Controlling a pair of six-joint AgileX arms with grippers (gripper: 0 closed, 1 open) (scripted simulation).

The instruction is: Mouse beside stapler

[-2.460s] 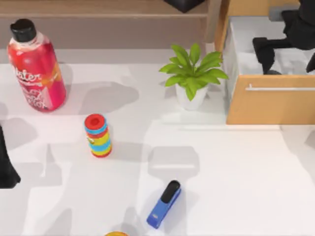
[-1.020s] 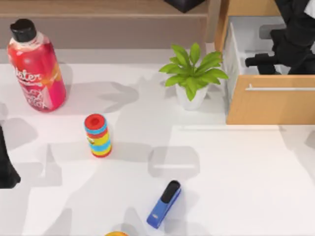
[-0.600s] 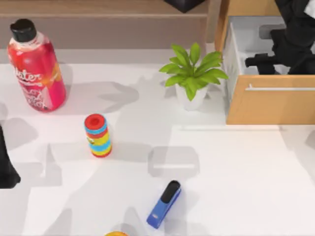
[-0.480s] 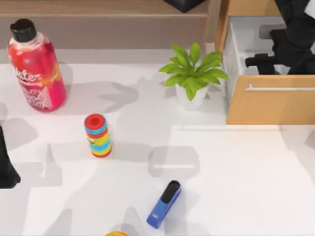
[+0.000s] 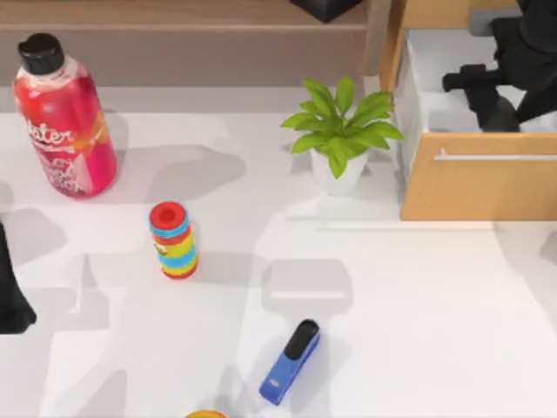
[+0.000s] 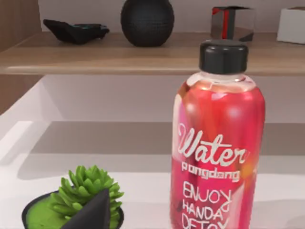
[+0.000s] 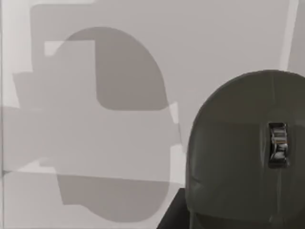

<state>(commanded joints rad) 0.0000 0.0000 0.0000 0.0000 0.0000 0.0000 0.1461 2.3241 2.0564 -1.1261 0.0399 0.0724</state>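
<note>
My right gripper (image 5: 487,91) is up over the open wooden drawer (image 5: 474,187) at the table's far right with the mouse (image 7: 248,152) close under its wrist camera, so I judge this the pick/lift step; I cannot tell if the fingers are pinching it. The stapler (image 5: 291,361) lies near the front edge, well apart from the drawer. Next: carry the mouse over and set it just beside the stapler without bumping it; my left arm (image 5: 10,292) is parked at the left edge.
</note>
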